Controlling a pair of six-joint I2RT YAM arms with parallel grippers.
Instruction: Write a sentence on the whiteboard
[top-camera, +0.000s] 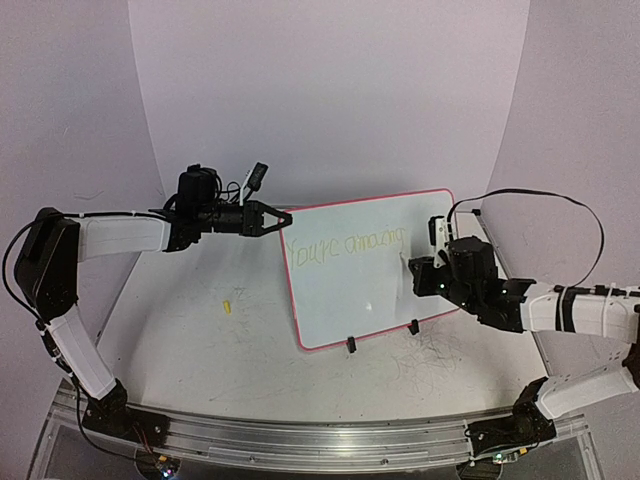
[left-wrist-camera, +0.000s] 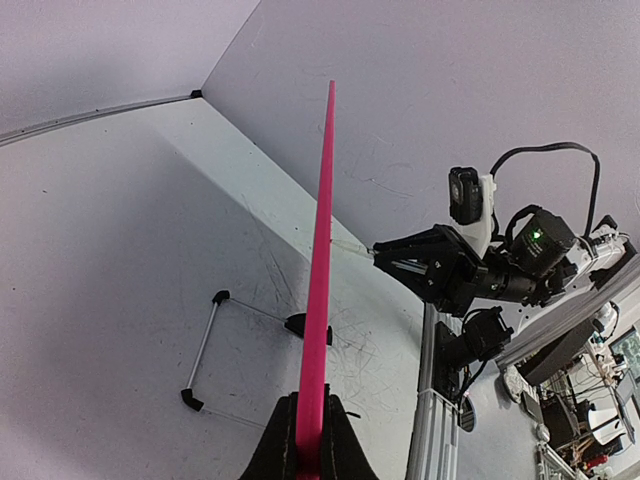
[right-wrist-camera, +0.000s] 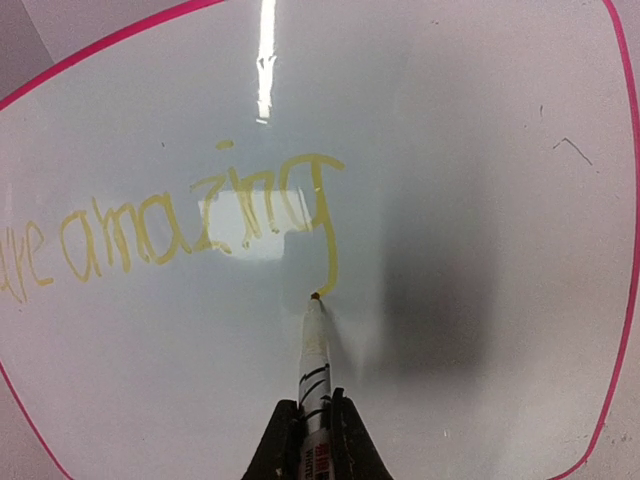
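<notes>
Clamps marker (right-wrist-camera: 314, 345) in right gripper (right-wrist-camera: 312, 410), tip touching g's tail in sentence (right-wrist-camera: 200, 225); pinches whiteboard (left-wrist-camera: 322, 250) edge with left gripper (left-wrist-camera: 309, 402); needs light, even pressure, steady board.

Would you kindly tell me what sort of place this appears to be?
Probably a robotics lab cell: left arm and right arm on an aluminium rail, a scribble-marked white table inside a plain curved backdrop, cluttered benches beyond.
</notes>
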